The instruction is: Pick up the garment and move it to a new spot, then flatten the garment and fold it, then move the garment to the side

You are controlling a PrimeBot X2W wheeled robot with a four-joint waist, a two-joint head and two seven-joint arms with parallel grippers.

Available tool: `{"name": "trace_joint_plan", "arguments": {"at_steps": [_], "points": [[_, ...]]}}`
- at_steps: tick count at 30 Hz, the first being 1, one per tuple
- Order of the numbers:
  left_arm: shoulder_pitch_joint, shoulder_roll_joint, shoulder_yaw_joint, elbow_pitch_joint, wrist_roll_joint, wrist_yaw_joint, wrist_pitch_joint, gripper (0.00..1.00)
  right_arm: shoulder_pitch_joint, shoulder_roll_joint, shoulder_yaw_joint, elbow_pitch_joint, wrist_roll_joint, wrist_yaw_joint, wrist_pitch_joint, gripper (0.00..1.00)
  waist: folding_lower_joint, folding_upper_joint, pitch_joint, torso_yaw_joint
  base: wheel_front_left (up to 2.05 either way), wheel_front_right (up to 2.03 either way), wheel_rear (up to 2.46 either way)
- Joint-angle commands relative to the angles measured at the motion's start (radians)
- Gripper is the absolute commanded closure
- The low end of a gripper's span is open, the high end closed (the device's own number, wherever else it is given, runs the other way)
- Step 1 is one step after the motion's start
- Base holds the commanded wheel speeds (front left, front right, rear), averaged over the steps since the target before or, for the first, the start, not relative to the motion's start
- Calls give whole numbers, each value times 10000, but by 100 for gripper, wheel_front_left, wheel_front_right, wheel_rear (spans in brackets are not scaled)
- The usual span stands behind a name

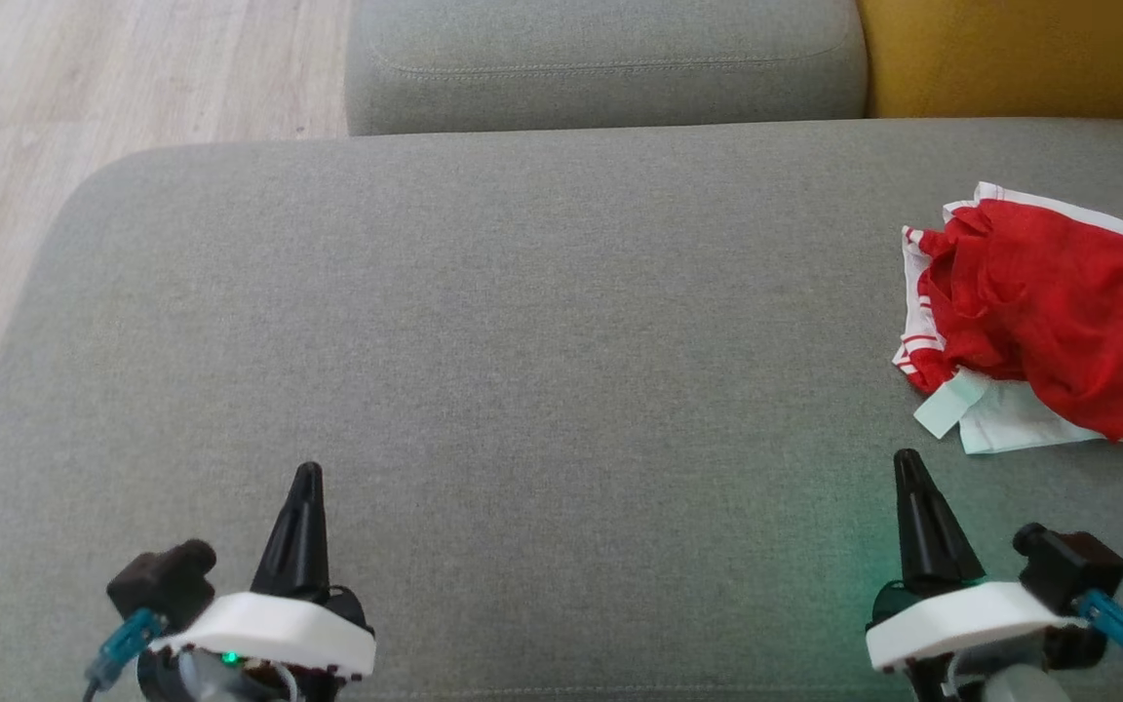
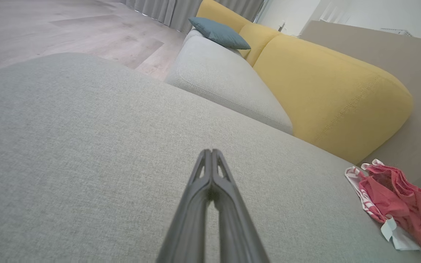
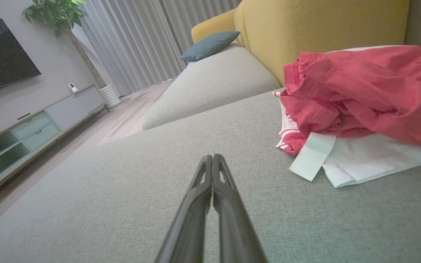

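The left gripper (image 1: 307,478) is over the near left part of the big grey seat (image 1: 542,322), fingers pressed together, holding nothing. The right gripper (image 1: 907,463) is over the near right part, pressed together and empty too. The red and white garment (image 1: 1049,312) lies crumpled at the seat's right edge, apart from both.
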Motion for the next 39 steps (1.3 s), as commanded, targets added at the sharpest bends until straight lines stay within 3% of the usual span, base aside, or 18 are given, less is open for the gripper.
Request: {"name": "trace_joint_plan", "arguments": {"at_steps": [1, 39], "points": [[-512, 85, 217, -280, -325, -74, 76, 100, -489, -108, -58, -347, 387, 9, 81, 100, 0, -1, -2, -7, 0, 0, 0], [-881, 217, 948, 2, -4195, -465, 1046, 100, -755, -235, -508, -457, 4726, 29, 1008, 100, 0, -1, -24, -132, 0, 0, 0]]}}
